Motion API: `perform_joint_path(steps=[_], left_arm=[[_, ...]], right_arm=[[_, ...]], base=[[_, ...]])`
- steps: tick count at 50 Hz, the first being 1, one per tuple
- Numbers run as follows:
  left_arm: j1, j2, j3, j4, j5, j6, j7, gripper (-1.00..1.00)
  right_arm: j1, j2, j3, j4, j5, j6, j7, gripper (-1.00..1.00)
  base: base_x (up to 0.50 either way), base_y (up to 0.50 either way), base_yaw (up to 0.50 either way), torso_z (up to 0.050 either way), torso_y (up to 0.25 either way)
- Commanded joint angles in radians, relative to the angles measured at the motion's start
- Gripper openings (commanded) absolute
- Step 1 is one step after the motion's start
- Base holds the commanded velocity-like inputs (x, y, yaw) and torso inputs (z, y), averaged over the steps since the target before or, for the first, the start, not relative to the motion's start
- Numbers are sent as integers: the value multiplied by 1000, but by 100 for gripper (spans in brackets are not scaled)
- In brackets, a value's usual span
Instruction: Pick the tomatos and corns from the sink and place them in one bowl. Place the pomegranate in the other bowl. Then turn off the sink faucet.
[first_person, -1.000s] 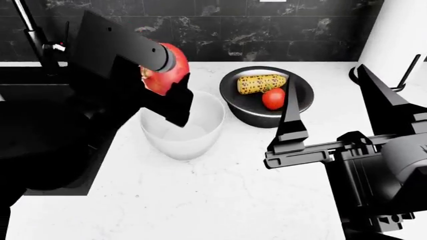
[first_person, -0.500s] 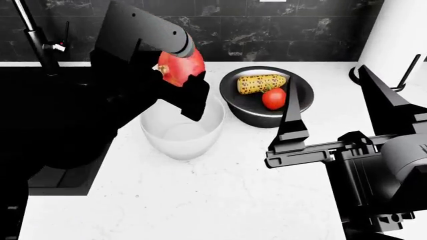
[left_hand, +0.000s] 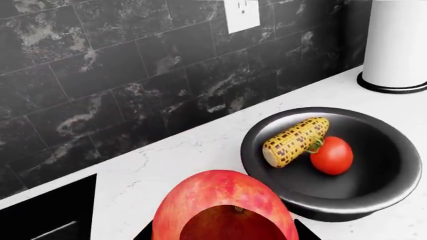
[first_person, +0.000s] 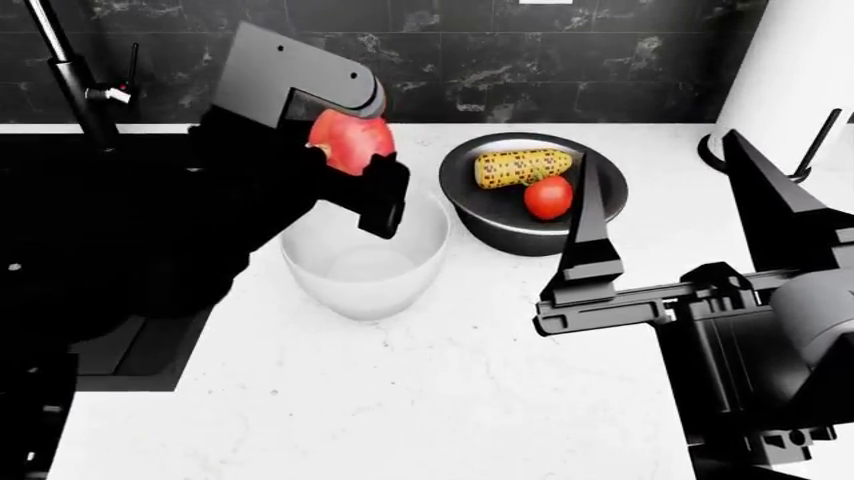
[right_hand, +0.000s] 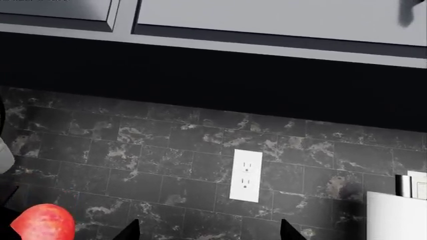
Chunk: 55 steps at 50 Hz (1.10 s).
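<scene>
Red and faintly yellow-streaked, the pomegranate sits clamped in the left gripper, raised above the far rim of the clear bowl. One black finger hangs in front of that rim; the other side of the grip is covered by the arm, and in the left wrist view the fruit fills the lower edge, cut off by the frame. Nothing lies inside the clear bowl.

Just right of the clear bowl, apart from it, stands the black bowl with a corn cob and a tomato touching each other. Bare white countertop spreads on the near side of both bowls.

Nearer than the black bowl and to its right, the right gripper hovers with its two long fingers spread wide and nothing between them; one fingertip overlaps the black bowl's right side.

Left of the clear bowl, the sink is mostly hidden by the left arm, its contents impossible to make out. Behind it the faucet rises, its top cut off.
</scene>
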Motion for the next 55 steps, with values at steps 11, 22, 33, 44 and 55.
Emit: perform_joint_path(steps=[11, 22, 33, 44, 55], left_arm=[[13, 12, 82, -58, 93, 42, 57, -100], [26, 11, 103, -60, 104, 51, 68, -100], [34, 21, 93, -97, 101, 69, 63, -100], [46, 28, 95, -116, 97, 81, 67, -100], [49, 28, 103, -120, 102, 88, 69, -100]], right_arm=[[8, -1, -1, 4, 6, -2, -1, 100], [6, -2, -4, 7, 2, -6, -3, 100], [4, 0, -7, 3, -1, -7, -1, 100], [3, 5, -5, 2, 3, -10, 2, 100], [2, 7, -5, 4, 3, -16, 1, 100]], base=[[0, 0, 0, 0, 0], [0, 0, 0, 0, 1], [0, 0, 0, 0, 1], [0, 0, 0, 0, 0], [0, 0, 0, 0, 1]])
